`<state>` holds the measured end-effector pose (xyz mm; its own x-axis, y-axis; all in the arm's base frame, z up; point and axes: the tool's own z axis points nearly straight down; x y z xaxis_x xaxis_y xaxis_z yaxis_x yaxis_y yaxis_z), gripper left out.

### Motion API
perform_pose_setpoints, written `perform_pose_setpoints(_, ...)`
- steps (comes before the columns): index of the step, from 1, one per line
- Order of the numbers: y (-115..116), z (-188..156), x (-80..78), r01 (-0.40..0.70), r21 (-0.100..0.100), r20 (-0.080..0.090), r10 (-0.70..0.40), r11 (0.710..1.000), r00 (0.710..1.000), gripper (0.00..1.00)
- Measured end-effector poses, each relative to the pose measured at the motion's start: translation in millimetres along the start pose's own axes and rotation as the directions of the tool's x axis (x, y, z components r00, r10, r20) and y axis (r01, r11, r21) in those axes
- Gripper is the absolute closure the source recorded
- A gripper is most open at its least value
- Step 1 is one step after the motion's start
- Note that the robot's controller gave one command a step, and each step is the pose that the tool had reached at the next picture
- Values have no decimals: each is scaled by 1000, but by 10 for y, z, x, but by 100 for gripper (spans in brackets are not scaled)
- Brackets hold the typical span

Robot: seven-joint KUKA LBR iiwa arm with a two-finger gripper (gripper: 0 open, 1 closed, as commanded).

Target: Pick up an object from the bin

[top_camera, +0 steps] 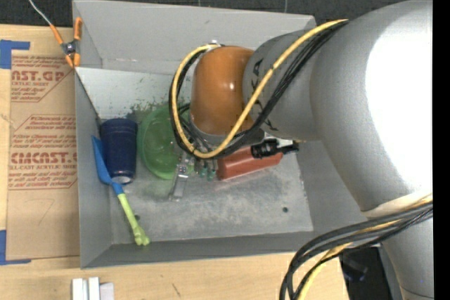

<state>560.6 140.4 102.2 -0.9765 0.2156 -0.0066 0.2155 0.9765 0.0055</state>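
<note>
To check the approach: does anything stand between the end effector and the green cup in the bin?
Nothing visible does. The end effector is right beside the green cup; the dark blue cup lies on its far side.

A KUKA arm (380, 95) of smooth, rounded silver-grey shells, its wrist capped by a glossy orange dome (218, 88). Yellow and black cables (181, 91) loop round the dome and run back along the arm. Lower cables (330, 253), black and yellow, curve by its base. A thin metal claw (180, 179) juts below the dome.
</note>
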Motion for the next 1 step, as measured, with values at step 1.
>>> perform_pose_setpoints(1, -86, 345, -318, 196, -1, -7, -196, 981, 981, 100)
